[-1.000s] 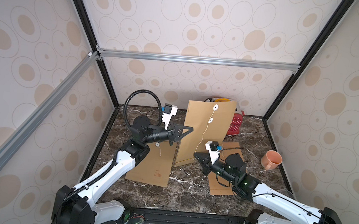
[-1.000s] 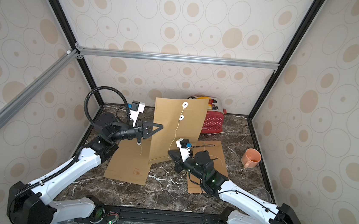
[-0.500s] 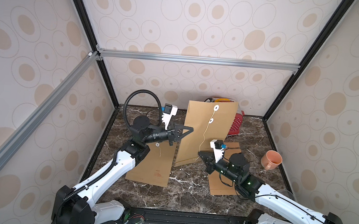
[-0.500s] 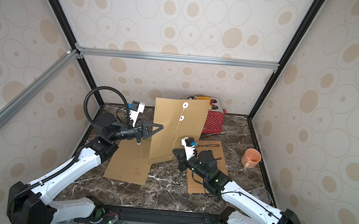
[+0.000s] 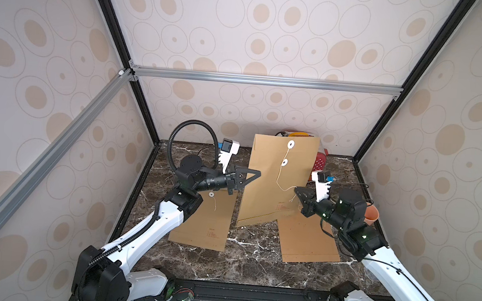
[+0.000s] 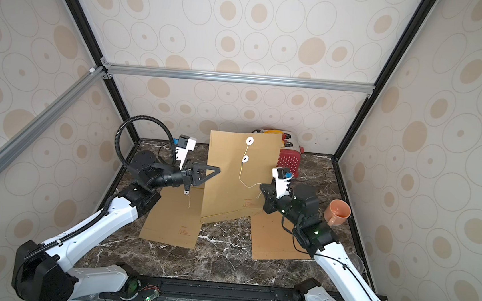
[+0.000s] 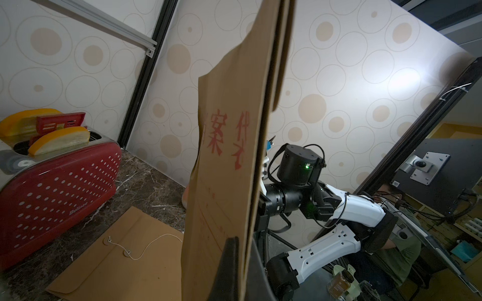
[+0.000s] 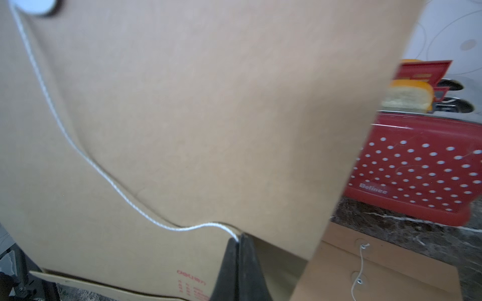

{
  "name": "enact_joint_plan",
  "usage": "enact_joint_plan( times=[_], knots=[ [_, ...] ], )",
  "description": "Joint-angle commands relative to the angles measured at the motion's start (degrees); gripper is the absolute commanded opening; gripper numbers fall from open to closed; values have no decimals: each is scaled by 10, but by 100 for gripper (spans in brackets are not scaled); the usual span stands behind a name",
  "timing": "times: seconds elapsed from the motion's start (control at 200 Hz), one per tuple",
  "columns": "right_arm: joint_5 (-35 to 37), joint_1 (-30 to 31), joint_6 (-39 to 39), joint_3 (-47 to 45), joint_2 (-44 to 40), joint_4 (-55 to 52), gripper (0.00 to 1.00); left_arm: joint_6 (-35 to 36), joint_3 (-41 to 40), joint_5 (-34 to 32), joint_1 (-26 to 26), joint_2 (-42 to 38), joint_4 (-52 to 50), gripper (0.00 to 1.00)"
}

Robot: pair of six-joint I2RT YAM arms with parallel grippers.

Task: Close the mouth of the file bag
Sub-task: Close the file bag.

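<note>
While the file bag (image 5: 278, 184) is standing tilted near the middle of the desk (image 5: 254, 256) in both top views, the left gripper (image 5: 257, 174) is reaching in sideways and clamping tight on its left edge. The bag's lower corner is dipping toward the desk between two envelopes (image 5: 206, 228) that are lying flat. A white string (image 5: 278, 179) is running down from two round buttons (image 5: 290, 145) near the bag's top and curving across to the right gripper (image 5: 296, 189), which is pinching the string's free end with no gap between its fingers. A red toaster (image 6: 288, 161) is sitting behind the bag at the back wall, and an orange cup (image 6: 337, 211) is standing upright near the right arm. Seen from the left wrist camera, the file bag (image 7: 229, 156) is showing edge-on with red printed characters on its face, and the left gripper (image 7: 242, 250) is squeezing the paper edge between its dark fingers; the toaster (image 7: 57, 182) and one flat envelope (image 7: 117, 260) are showing beyond it. Seen from the right wrist camera, the right gripper (image 8: 238, 242) is closing fully on the tip of the string (image 8: 104, 174), which is trailing slack across the brown face of the file bag (image 8: 208, 104); whether it is wound round the lower button is not clear.
</note>
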Motion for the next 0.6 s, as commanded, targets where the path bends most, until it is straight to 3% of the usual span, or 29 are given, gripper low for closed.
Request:
enact_joint_plan(
  times=[0.0,0.165,0.596],
  knots=[
    [-37,-59,-17,48,19,-91,0,-13,26,14,0,-3,36,0],
    [-84,-123,-13,98,45,-115,0,3,26,10,1,-16,20,0],
    [-83,-147,-47,179,70,-170,0,40,39,9,1,-20,-36,0]
  ],
)
